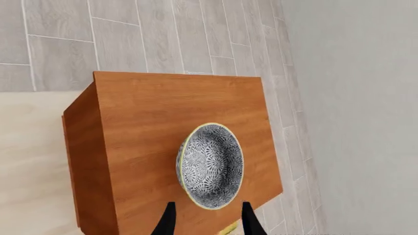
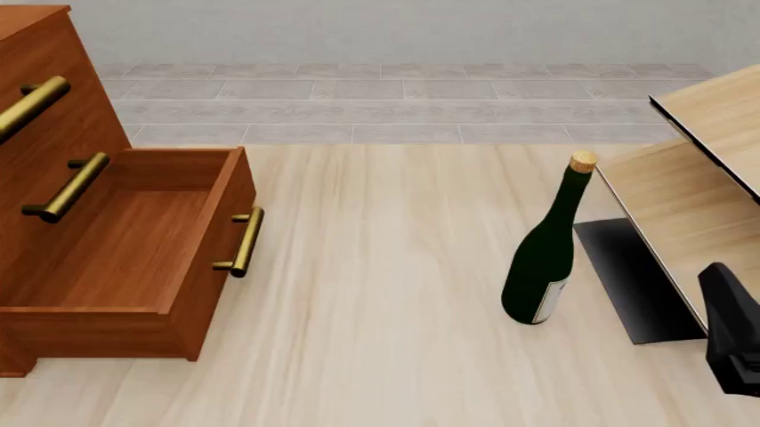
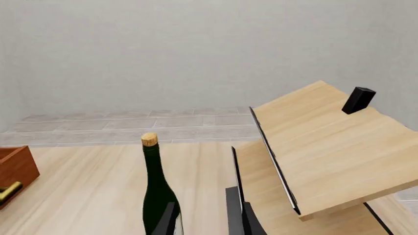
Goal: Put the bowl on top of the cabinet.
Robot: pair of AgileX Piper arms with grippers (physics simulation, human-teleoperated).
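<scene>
In the left wrist view, the bowl (image 1: pixel 210 165) rests on the flat top of the reddish-brown cabinet (image 1: pixel 147 122). It is round, with a grey-white patterned inside and a pale yellowish rim. My left gripper (image 1: pixel 209 221) hovers above that top, open, its two dark fingertips (image 1: pixel 168 220) standing either side of the bowl's near rim with nothing held. From the front the cabinet (image 2: pixel 48 116) stands at the far left, and its top, the bowl and the left gripper are out of frame. My right gripper (image 3: pixel 205 223) is open and holds nothing.
The cabinet's lower drawer (image 2: pixel 131 240) is pulled out, brass handle (image 2: pixel 244 242) facing right. A green corked bottle (image 2: pixel 544 253) stands mid-table, just ahead of the right gripper. Pale light-wood furniture with black edging (image 2: pixel 700 169) fills the right side. The right arm (image 2: pixel 732 340) shows at the right edge.
</scene>
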